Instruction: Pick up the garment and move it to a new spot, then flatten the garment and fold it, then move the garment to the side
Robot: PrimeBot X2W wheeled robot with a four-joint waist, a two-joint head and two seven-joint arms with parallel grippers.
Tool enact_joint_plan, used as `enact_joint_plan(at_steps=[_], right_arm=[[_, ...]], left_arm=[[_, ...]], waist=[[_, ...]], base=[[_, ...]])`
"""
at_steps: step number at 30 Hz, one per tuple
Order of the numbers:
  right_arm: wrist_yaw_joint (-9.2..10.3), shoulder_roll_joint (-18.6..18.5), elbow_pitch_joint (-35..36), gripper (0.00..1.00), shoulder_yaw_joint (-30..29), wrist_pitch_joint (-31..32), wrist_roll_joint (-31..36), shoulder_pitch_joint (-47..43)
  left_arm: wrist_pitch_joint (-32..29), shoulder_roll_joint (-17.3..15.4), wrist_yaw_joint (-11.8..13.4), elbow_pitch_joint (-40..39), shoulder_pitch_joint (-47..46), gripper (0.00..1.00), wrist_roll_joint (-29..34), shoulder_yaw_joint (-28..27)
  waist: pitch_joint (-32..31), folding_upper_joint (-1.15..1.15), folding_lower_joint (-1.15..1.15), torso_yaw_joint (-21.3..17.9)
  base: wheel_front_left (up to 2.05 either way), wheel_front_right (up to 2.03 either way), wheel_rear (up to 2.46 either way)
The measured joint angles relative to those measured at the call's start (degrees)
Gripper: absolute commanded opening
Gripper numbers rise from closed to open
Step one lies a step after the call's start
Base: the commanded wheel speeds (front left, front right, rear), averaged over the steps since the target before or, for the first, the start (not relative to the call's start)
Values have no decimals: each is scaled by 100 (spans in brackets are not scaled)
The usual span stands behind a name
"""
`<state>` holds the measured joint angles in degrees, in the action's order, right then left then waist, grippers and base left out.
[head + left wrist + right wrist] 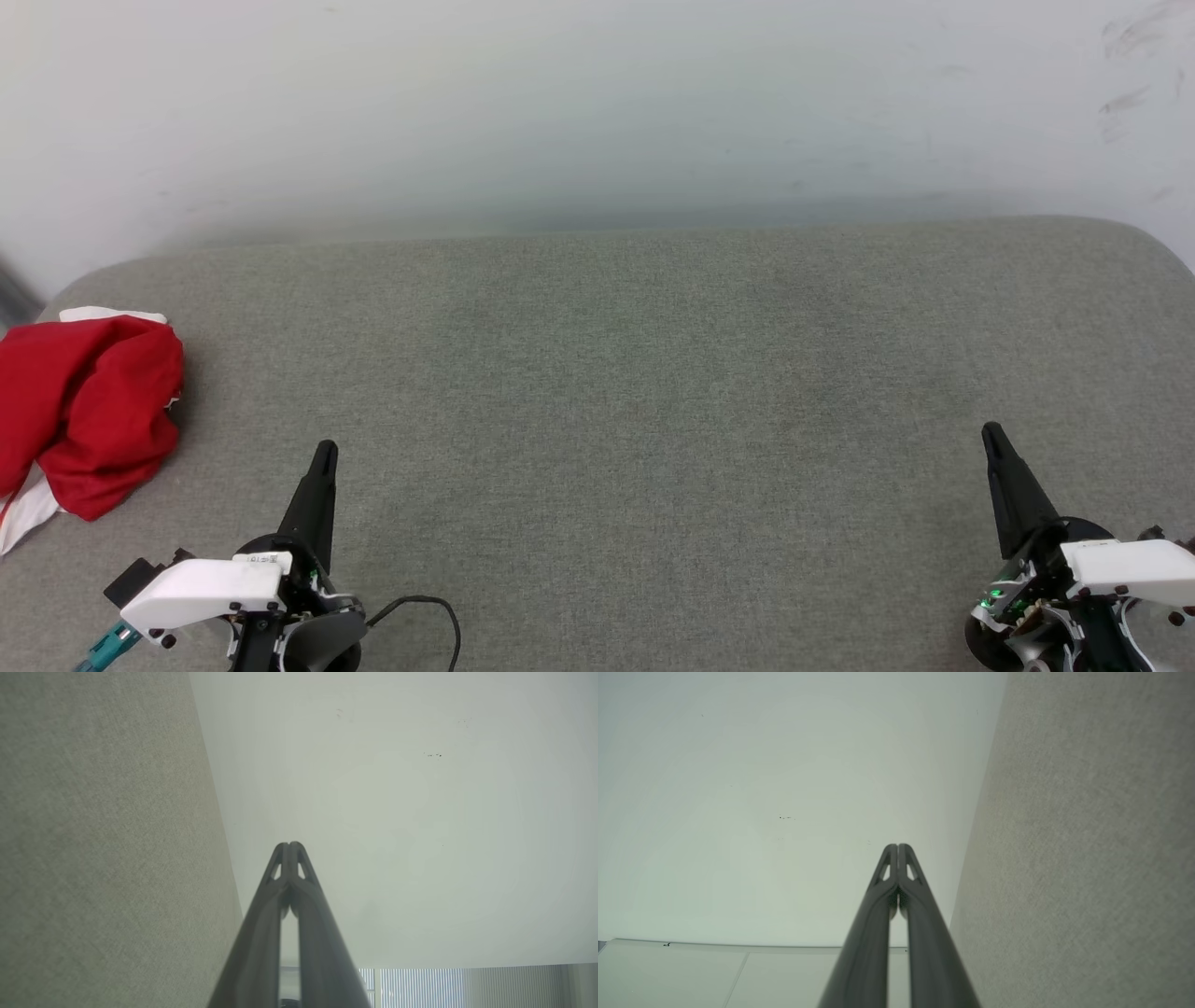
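Observation:
The garment (89,401), red with white edges, lies crumpled in a heap at the far left of the grey fabric surface (635,420). My left gripper (324,453) sits at the lower left, to the right of the heap and apart from it, fingers pressed together and holding nothing. In the left wrist view the left gripper (289,845) points at the pale wall, tips touching. My right gripper (990,434) stands at the lower right, far from the garment, shut and empty. Its tips (897,847) meet in the right wrist view.
A pale wall (597,103) rises behind the grey surface, whose far corners are rounded. A black cable (429,607) loops by the left wrist. A wide bare stretch of grey fabric lies between the two grippers.

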<state>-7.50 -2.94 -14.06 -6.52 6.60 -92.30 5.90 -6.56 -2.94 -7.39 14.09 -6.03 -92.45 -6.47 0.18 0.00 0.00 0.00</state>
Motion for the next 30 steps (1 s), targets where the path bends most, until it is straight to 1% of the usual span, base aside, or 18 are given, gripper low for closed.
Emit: enact_joint_plan(at_steps=[30], right_arm=[[0, 0, 0, 0, 0, 0, 0, 0]], left_arm=[[0, 0, 0, 0, 0, 0, 0, 1]], waist=[[0, 0, 0, 0]], base=[[0, 0, 0]])
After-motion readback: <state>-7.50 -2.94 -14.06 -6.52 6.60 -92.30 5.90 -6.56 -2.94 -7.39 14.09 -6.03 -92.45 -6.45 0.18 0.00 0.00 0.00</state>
